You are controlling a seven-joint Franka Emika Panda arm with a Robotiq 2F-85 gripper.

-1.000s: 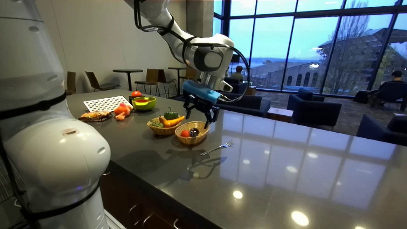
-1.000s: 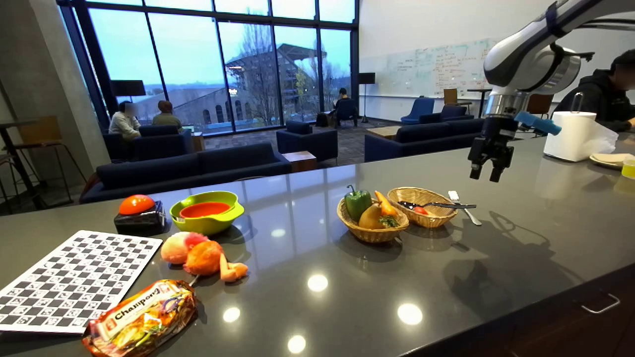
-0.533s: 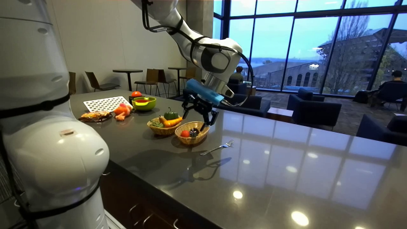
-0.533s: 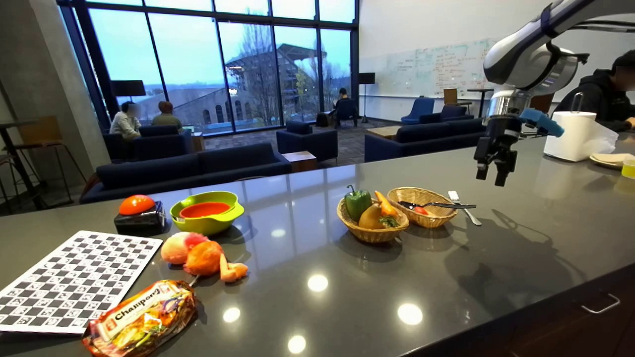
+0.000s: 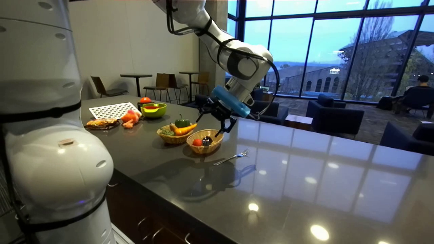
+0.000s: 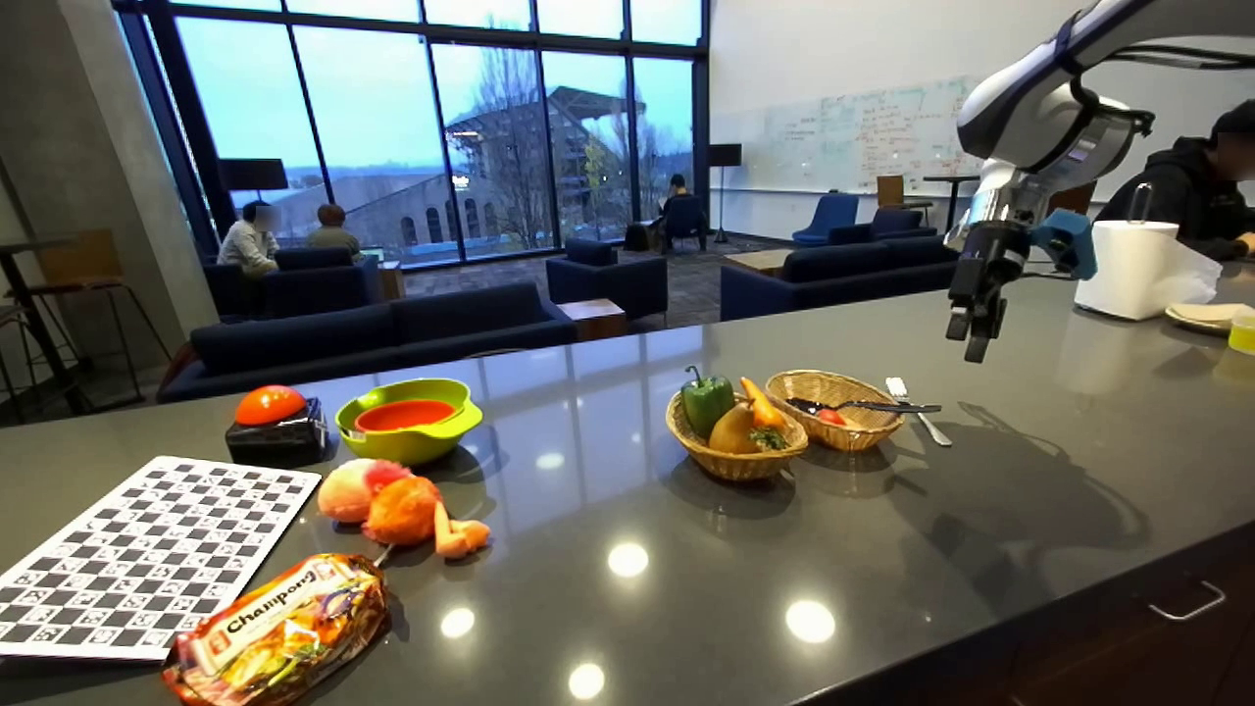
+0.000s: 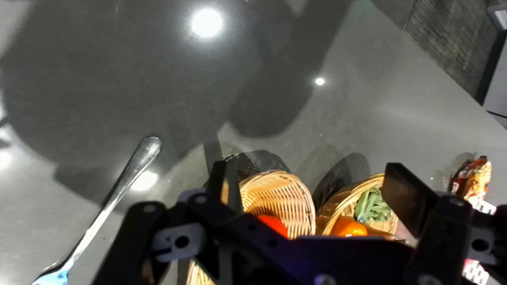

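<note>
My gripper [image 5: 207, 128] hangs tilted above two wicker baskets in an exterior view, its jaws wide apart with nothing between them. In the wrist view both baskets show beyond the fingers. The nearer basket [image 5: 204, 150] holds a red round item [image 5: 197, 142] and a dark rounded item [image 5: 207, 141]; a black utensil handle [image 6: 887, 405] crosses its rim. Green pepper [image 6: 708, 402], a carrot-like orange item [image 5: 184, 129], a brownish pear shape [image 6: 733, 431] and a green bunch [image 7: 372, 206] fill the second basket [image 6: 735, 467]. A silver fork [image 7: 107, 206] lies beside the baskets, untouched.
Farther along the grey counter stand a green bowl [image 6: 417, 446] and a black box with an orange-red dome [image 6: 277, 441]. Near them lie an orange plush toy [image 6: 402, 510], a checkered board [image 6: 127, 559] and a Champong packet [image 6: 284, 628]. A white roll [image 6: 1123, 270] stands at the opposite end.
The gripper has turned and tilted above the baskets, its jaws staying open. Baskets, their contents and the fork have kept their places.
</note>
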